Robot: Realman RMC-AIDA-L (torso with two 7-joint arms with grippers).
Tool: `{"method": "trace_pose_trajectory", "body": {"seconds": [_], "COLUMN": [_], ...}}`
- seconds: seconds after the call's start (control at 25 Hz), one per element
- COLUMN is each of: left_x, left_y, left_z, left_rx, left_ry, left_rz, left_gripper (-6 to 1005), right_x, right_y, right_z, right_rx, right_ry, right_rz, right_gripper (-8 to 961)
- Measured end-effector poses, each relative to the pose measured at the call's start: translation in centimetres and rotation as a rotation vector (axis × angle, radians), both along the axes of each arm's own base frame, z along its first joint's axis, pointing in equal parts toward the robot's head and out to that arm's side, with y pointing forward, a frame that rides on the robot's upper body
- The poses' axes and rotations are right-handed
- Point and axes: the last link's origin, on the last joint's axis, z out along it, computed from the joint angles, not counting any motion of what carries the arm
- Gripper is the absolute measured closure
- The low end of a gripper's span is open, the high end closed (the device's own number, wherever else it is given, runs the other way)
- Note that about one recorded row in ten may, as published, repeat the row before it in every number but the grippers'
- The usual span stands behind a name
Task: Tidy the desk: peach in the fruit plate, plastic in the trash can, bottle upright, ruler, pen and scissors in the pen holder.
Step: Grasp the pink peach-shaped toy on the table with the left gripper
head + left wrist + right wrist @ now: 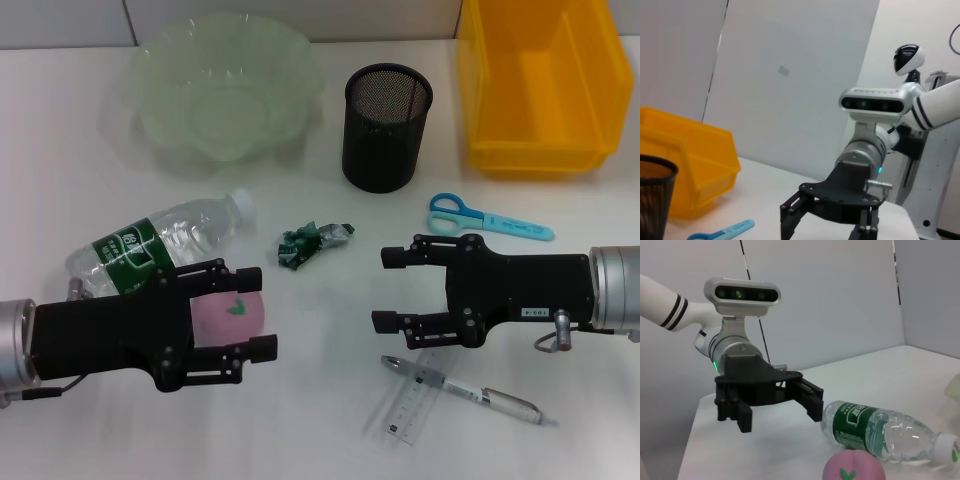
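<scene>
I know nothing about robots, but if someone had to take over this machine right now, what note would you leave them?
Left gripper: open, fingers in the air above the peach, which sits on the table, not yet lifted.
Right gripper: open, empty, hovering near the pen and ruler.
Bottle lies on its side behind the left gripper. Plastic scrap is mid-table. Scissors lie near the pen holder. Fruit plate and yellow bin stand at the back.
Done: nothing visible.
Left: peach to plate, plastic to bin, bottle upright, ruler, pen and scissors into holder.
</scene>
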Motion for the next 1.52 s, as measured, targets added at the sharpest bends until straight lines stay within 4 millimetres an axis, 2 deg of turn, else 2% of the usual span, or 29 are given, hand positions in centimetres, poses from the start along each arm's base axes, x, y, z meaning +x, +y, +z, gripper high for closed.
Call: {"method": "trace_pose_trajectory", "body": {"seconds": [0.32,0.72,1.0,1.24,1.52], "left_x": [0.9,2.6,3.4,3.9,4.7], "left_y": [0.5,3.1,4.4,5.7,6.5], "left_z": [0.2,1.2,1.3,2.2,2.7], "left_rx": [0.010,0.040,-0.010,-0.027,-0.059], "left_ry": [-0.013,-0.016,0.073,0.180,0.285], "left_rz": [-0.044,-0.034,-0.036,-0.020,-0.033], "left_gripper": [216,215,215,215,216], "right_x": [0.0,0.2,0.3,0.3,0.3], "right_y": [0.1,0.0,0.0,0.0,0.0], "right_z": [0.1,0.4,0.4,0.3,0.4], "right_rx": [0.007,0.021,0.025,0.025,0.027], "right_ry": [-0.001,-0.008,-0.007,-0.007,-0.008], "right_rz": [0.001,0.005,0.006,0.009,0.010], "right_gripper": [168,167,168,167,167]}}
